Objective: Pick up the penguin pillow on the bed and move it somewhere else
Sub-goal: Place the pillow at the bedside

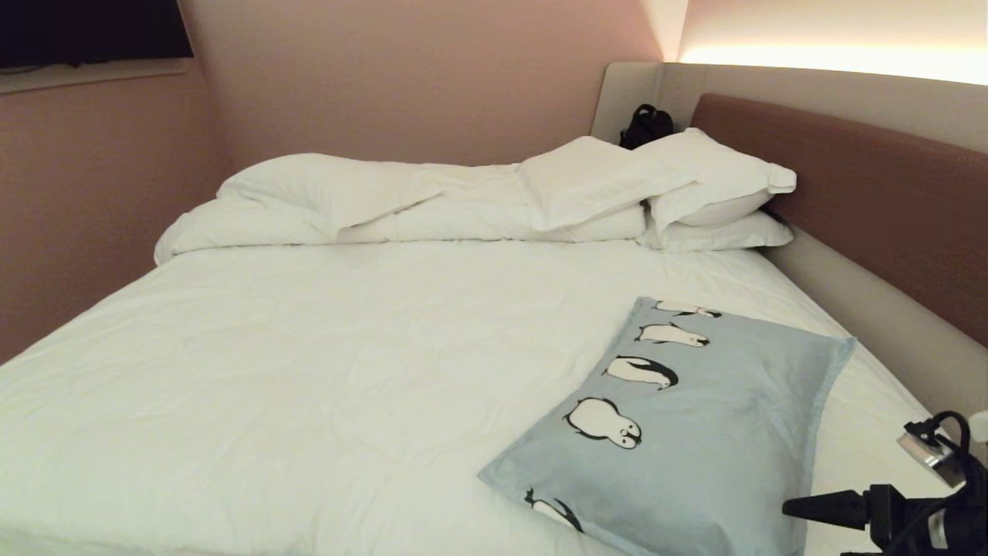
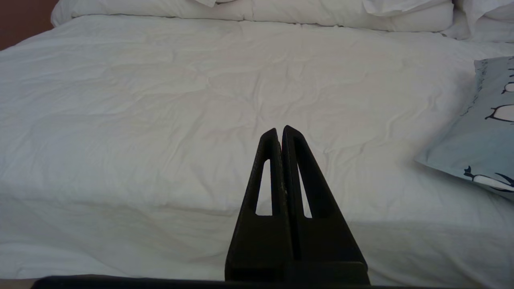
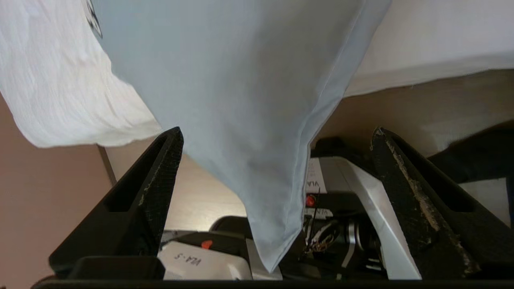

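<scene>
The penguin pillow [image 1: 695,432], light blue-grey with a row of black-and-white penguins, lies on the bed's white sheet [image 1: 309,371] at the near right, one corner past the bed's edge. My right gripper [image 3: 277,132] is open wide at that corner. The pillow's corner [image 3: 257,168] hangs between the two fingers and neither presses on it. In the head view one black finger [image 1: 822,508] of this gripper shows just right of the pillow. My left gripper [image 2: 280,130] is shut and empty, low before the bed's near edge, left of the pillow [image 2: 482,136].
A rolled white duvet [image 1: 347,208] and white pillows [image 1: 695,185] lie along the far side. The brown headboard [image 1: 888,201] runs along the right. A black bag [image 1: 647,123] sits in the far corner. A wall [image 1: 93,201] closes the left side.
</scene>
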